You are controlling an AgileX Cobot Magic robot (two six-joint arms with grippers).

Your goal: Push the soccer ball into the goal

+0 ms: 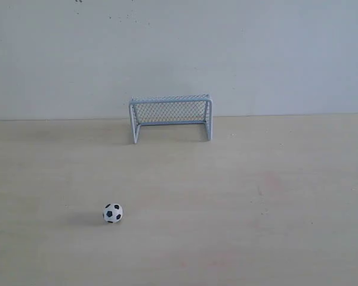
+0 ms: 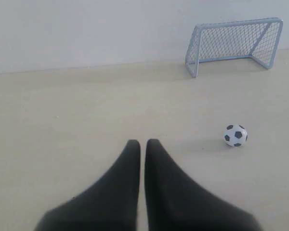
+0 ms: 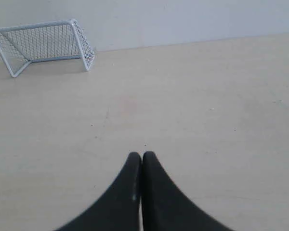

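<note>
The soccer ball [image 1: 113,213] sits nearest the camera, toward the front edge of the bench [image 1: 256,196] and over on the left arm's side, resting alone on the bare pale wood with a faint shadow beside it. It is a tiny white sphere with black pentagon patches, clean and evenly round. I judge it light and smooth, so it should roll at the slightest touch and run on freely over this flat top. It needs no grasp. The better contact is a gentle nudge on the side facing away from the goal, at about mid height, so that it rolls straight rather than hopping or skidding off at an angle. A hard or off-centre tap would probably send it wide.

The goal [image 1: 170,116] stands well apart from the ball, at the far edge of the bench close to the plain wall [image 1: 227,53] and roughly midway along that edge. It has a pale grey-blue frame with mesh netting, its open mouth faces the front edge, and it is several times wider than the ball. From the ball, the line to the mouth runs diagonally away and toward the right arm's side.

The left hand [image 2: 142,144] hovers above the bench, near the ball but not touching it, its two dark fingers drawn almost together with nothing between them. The right hand [image 3: 138,156] is likewise closed and empty, over bare bench with the ball out of its view
</note>
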